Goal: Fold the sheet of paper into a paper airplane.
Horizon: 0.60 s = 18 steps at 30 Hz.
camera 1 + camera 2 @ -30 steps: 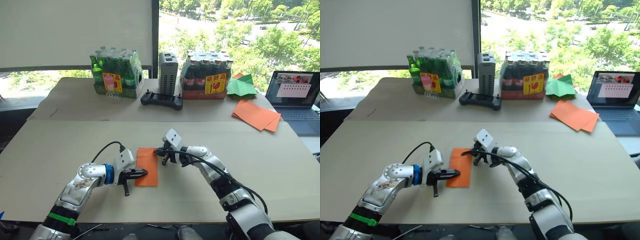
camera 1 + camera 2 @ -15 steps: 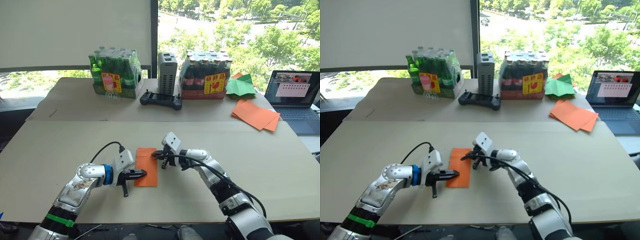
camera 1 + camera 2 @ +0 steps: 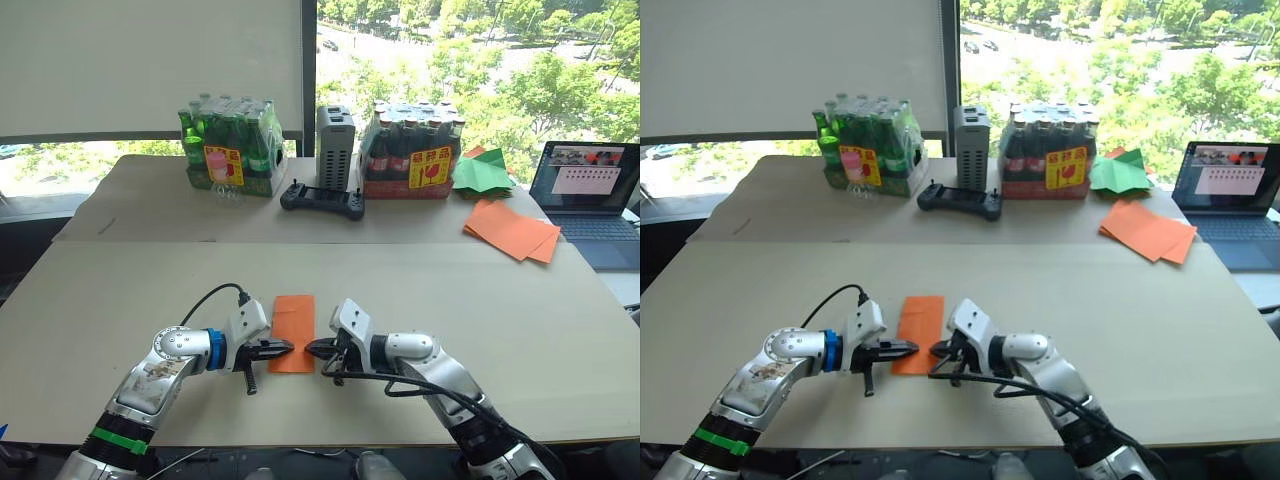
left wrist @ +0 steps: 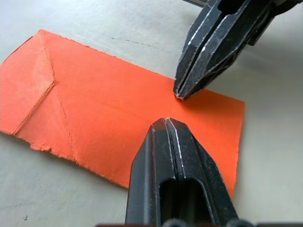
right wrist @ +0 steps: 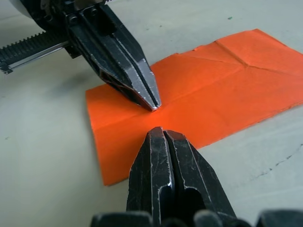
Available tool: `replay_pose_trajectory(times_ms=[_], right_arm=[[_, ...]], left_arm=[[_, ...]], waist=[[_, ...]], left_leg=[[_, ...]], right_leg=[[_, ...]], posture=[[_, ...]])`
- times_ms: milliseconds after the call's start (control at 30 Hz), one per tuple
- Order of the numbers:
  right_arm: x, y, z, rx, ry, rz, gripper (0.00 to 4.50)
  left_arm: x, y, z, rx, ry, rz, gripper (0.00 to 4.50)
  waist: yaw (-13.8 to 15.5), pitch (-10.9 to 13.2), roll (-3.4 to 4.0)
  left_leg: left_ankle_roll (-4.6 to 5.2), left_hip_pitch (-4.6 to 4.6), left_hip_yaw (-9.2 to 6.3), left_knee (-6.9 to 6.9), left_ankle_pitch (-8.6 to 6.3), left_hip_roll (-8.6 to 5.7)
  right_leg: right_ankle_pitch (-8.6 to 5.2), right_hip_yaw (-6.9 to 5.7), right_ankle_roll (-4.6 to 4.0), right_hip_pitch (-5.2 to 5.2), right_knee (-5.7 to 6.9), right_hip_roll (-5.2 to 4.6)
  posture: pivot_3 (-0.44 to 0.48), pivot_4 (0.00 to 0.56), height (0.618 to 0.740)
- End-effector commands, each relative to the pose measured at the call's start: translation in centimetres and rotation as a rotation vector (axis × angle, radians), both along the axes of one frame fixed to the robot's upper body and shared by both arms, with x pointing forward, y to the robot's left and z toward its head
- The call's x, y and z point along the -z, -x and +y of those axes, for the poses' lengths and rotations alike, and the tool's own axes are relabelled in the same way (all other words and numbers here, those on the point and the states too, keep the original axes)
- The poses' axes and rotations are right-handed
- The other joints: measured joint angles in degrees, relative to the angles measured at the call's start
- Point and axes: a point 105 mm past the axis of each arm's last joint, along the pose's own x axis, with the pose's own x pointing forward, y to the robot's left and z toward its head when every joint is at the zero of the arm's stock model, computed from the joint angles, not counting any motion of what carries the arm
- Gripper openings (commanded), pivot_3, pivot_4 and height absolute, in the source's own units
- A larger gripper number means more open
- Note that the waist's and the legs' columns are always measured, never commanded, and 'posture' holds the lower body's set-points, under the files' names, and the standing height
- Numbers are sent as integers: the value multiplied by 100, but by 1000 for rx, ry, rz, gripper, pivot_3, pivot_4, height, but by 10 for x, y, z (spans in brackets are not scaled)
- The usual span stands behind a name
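The sheet of paper point(image 3: 294, 320) lies flat on the table as a narrow orange rectangle with diagonal and lengthwise creases point(image 4: 52, 85). It is not shaped as a paper airplane. My left gripper point(image 3: 289, 346) is shut, and its tips rest on the sheet's near end from the left. My right gripper point(image 3: 309, 348) is shut too, pointing at the same near end from the right. In the left wrist view the right gripper's tip point(image 4: 179, 94) touches the paper a little past my left gripper point(image 4: 165, 121). In the right wrist view my right gripper point(image 5: 161, 131) is over the sheet's point(image 5: 227, 85) edge.
At the back stand a pack of green bottles point(image 3: 230, 148), a grey box point(image 3: 335, 146), a black controller point(image 3: 322, 200) and a pack of dark bottles point(image 3: 415, 152). A green paper shape point(image 3: 483, 173), a stack of orange sheets point(image 3: 512, 230) and a laptop point(image 3: 588, 190) are at the far right.
My right gripper has come back from the sheet's far right edge to its near end and now faces the left gripper's tip. The left gripper has stayed put.
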Motion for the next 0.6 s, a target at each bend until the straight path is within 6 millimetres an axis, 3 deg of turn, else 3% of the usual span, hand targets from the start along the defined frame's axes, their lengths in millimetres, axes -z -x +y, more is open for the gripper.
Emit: replay_pose_trajectory(times_ms=[33, 333, 600], right_arm=[[13, 15, 1, -35, 34, 68, 45], [18, 36, 0, -83, 49, 120, 45], [9, 23, -2, -35, 19, 82, 45]], left_arm=[[-2, 1, -4, 22, -8, -8, 0], [-2, 1, -3, 35, -17, -4, 0], [-4, -1, -2, 37, -21, -11, 0]], waist=[[8, 0, 0], [28, 0, 0], [25, 0, -1]], left_leg=[[0, 0, 0, 0, 0, 0], [0, 0, 1, 0, 0, 0], [0, 0, 1, 0, 0, 0]], right_leg=[[0, 0, 0, 1, -1, 0], [-1, 0, 1, 2, -4, 0], [-1, 0, 2, 2, -3, 1]], posture=[[0, 150, 733], [0, 150, 733], [0, 150, 733]])
